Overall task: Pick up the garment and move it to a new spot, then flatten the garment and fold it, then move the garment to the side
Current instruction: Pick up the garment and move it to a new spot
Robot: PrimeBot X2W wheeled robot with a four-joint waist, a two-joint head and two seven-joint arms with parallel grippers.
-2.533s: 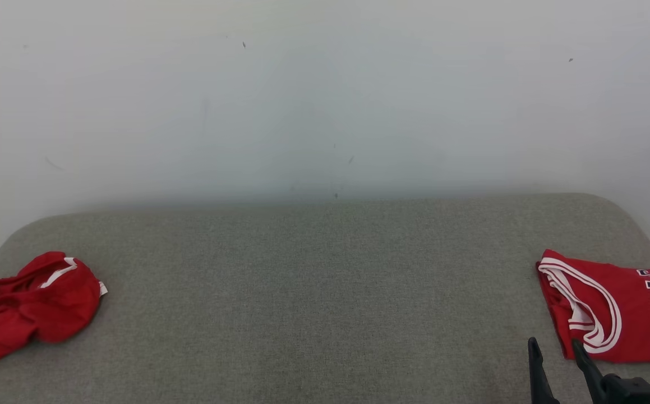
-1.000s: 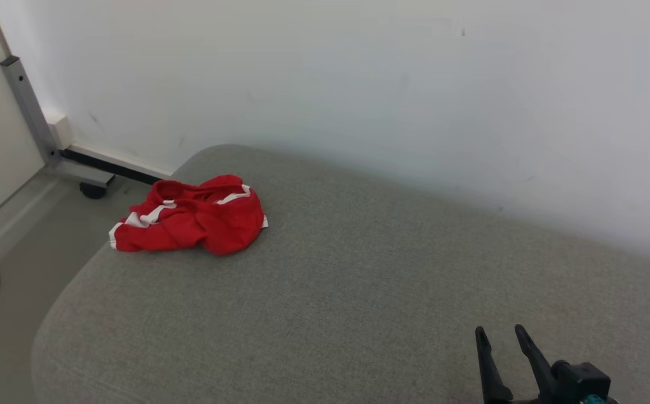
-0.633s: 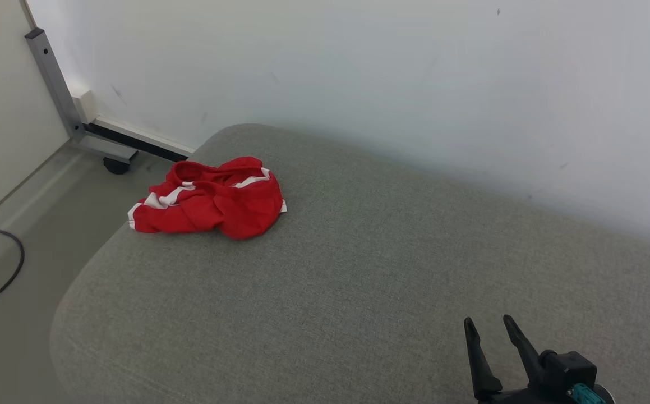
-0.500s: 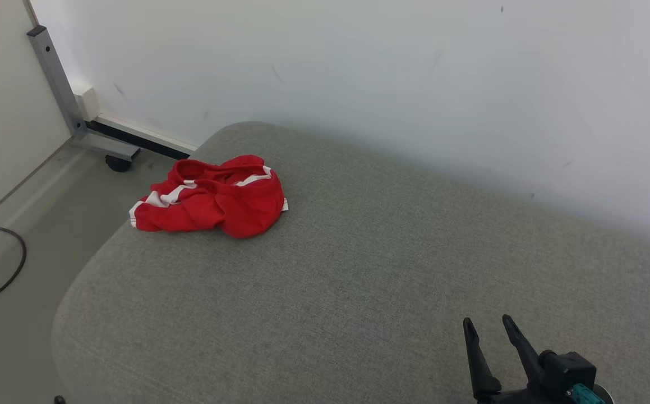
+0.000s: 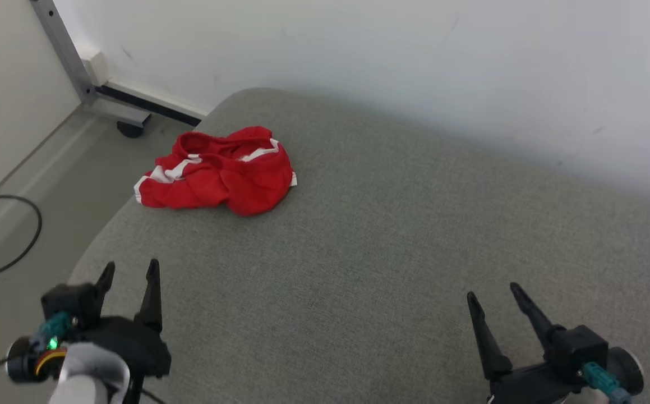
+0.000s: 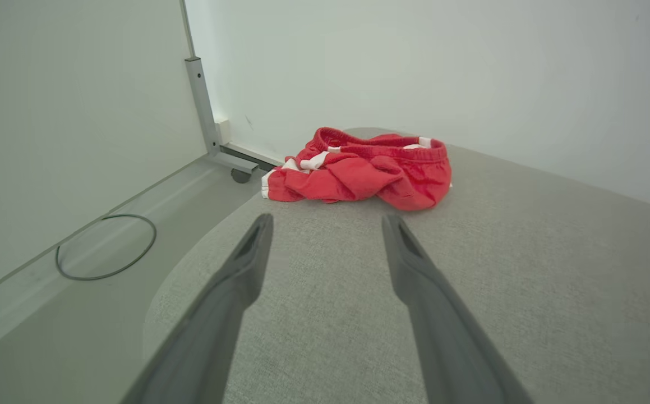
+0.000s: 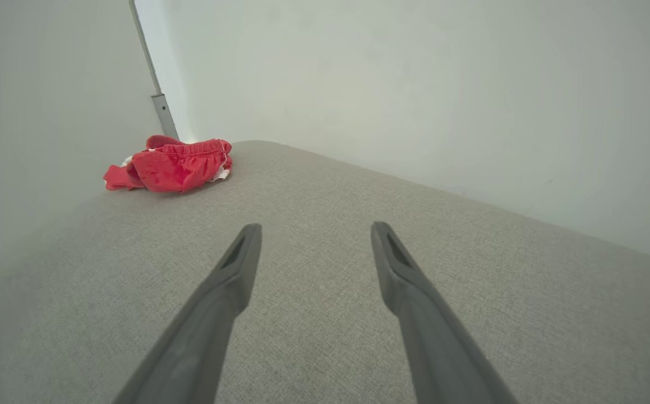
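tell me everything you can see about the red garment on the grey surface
The red garment is a crumpled heap of red fabric with white stripes and a gathered elastic band, so likely shorts. It lies bunched, unfolded, near the rounded far-left corner of the grey fabric surface. Nothing but that surface touches it; the open left gripper and right gripper are short of it.

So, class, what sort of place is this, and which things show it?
Probably an indoor lab or test room: a bare white wall, a grey fabric-covered surface holding a crumpled red garment, and a wheeled metal frame and a loose cable on the floor.
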